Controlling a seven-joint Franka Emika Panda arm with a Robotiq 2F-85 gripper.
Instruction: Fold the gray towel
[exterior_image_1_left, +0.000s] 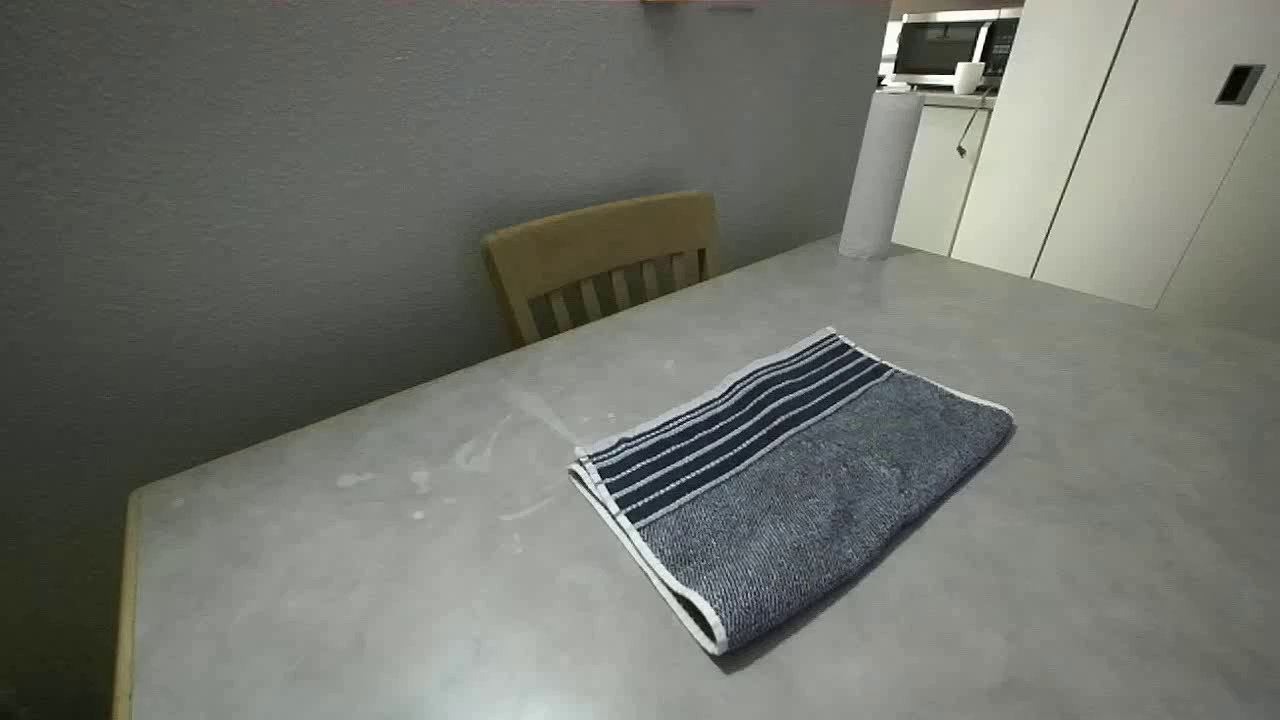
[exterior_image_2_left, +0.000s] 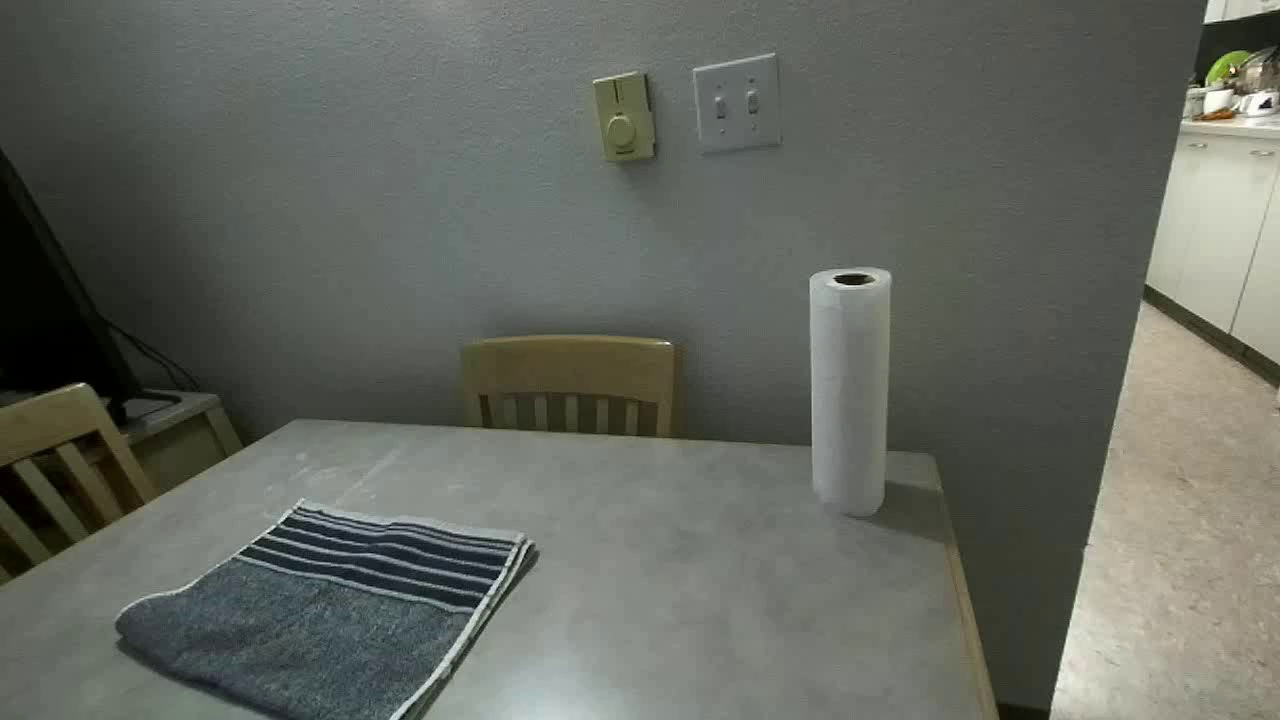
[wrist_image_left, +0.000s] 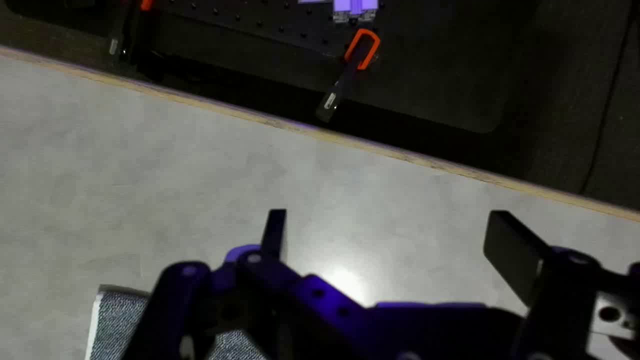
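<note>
Plainly, the gripper (wrist_image_left: 388, 225) has its jaws spread wide, grasping nothing; the striped gray terry towel (exterior_image_1_left: 795, 480) lies on the tabletop (exterior_image_1_left: 380, 600) to one side of them, seemingly doubled. For another fold, best center them over its layered edge, pinch all plies and carry low.

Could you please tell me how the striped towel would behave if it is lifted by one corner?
The towel is probably floppy, as its white hem curves round the fold. It may open up when lifted, since a gap shows there. Its rough-looking weave suggests little slipping.
</note>
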